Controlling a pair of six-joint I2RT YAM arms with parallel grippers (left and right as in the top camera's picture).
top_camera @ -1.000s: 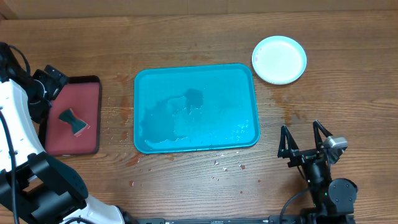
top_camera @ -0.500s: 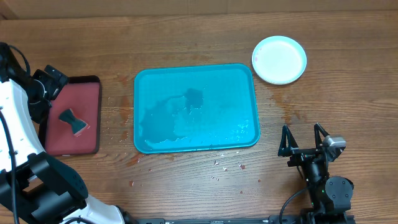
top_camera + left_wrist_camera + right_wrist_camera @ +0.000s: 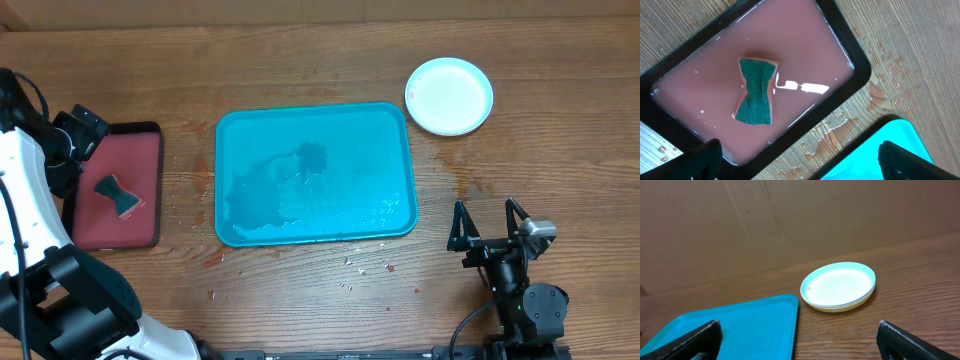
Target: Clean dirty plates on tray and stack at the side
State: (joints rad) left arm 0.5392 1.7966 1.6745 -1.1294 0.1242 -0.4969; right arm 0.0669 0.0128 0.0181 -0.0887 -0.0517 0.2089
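The plates [image 3: 449, 95] sit stacked on the table at the back right, off the tray, the pale mint one on top with a small red smear; they also show in the right wrist view [image 3: 838, 286]. The turquoise tray [image 3: 315, 173] lies mid-table, wet and holding no plates; its edge shows in both wrist views [image 3: 730, 327] [image 3: 880, 150]. My right gripper [image 3: 490, 222] is open and empty at the front right, apart from the stack. My left gripper [image 3: 797, 160] is open and empty above the red tray.
A black-rimmed pinkish-red tray [image 3: 120, 185] stands at the left with a green sponge [image 3: 118, 195] in it, also in the left wrist view [image 3: 757, 91]. Water drops and crumbs [image 3: 355, 265] lie on the wood in front of the turquoise tray.
My right gripper has sunk slightly in the first half second. Nothing else has moved.
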